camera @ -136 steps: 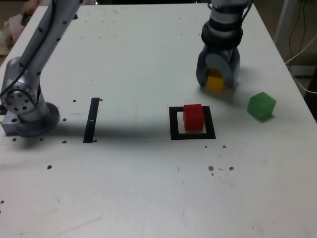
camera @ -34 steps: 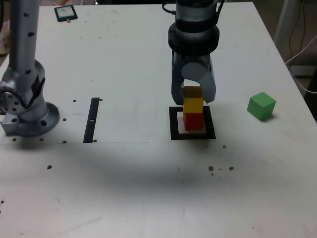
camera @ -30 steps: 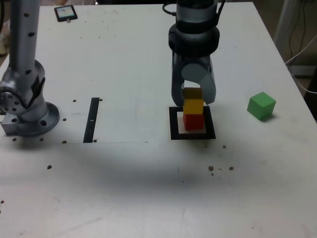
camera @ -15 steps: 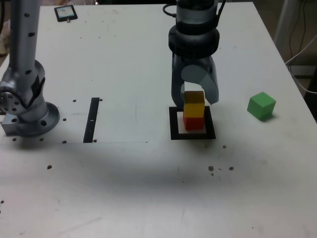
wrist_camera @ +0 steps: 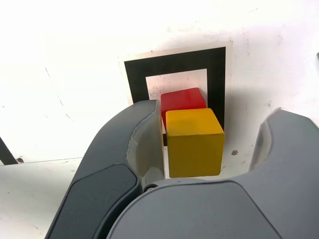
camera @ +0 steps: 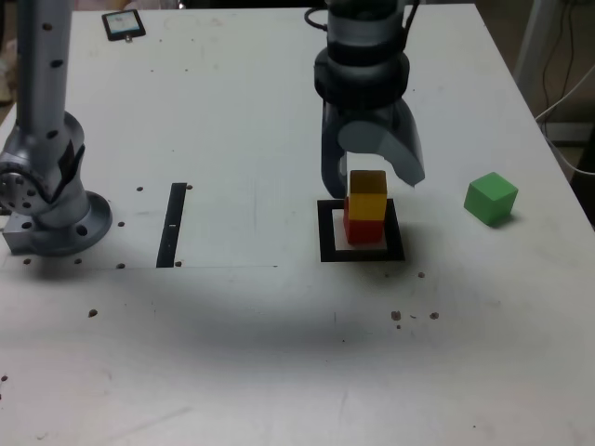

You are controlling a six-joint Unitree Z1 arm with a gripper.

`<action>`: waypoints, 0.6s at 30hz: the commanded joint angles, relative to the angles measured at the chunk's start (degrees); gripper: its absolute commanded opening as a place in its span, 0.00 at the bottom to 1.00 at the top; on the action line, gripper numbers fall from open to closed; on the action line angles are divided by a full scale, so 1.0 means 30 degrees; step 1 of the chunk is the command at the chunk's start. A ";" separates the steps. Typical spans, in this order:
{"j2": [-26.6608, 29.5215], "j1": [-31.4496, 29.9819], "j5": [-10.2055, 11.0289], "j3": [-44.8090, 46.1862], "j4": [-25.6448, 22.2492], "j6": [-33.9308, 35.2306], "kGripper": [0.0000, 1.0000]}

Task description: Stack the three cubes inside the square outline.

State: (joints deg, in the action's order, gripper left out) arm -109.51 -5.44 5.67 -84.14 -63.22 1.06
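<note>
End effector: the end effector [camera: 376,181] hangs over the stack with its jaws spread; in the wrist view one jaw sits close to the yellow cube's side, the other well clear, pinching nothing.
Yellow cube: the yellow cube [camera: 367,194] rests on the red cube [camera: 362,230], slightly offset toward one edge.
Square outline: the square outline [camera: 326,232] holds the two-cube stack on its pale centre.
Green cube: the green cube [camera: 490,197] lies alone on the desk [camera: 242,130], well apart at the exterior view's right.
Step in hand: release of the second cube looks complete.
Next move: likely a straight lift clear without nudging the stack, then across to the green cube.
Other: a thin black strip [camera: 172,224] lies near the arm's base [camera: 51,209].
</note>
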 commanded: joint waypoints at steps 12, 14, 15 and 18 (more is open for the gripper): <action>0.1794 -0.0004 0.1432 -0.0164 -0.0979 0.0151 1.00; 0.1826 -0.0004 0.1730 -0.0535 -0.1233 -0.0187 1.00; 0.1826 -0.0004 0.1906 -0.0787 -0.1393 -0.0439 1.00; 0.1721 -0.0004 0.2348 -0.1844 -0.1967 -0.1648 1.00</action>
State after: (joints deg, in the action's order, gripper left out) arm -104.52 -5.44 12.39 -88.43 -68.57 -2.69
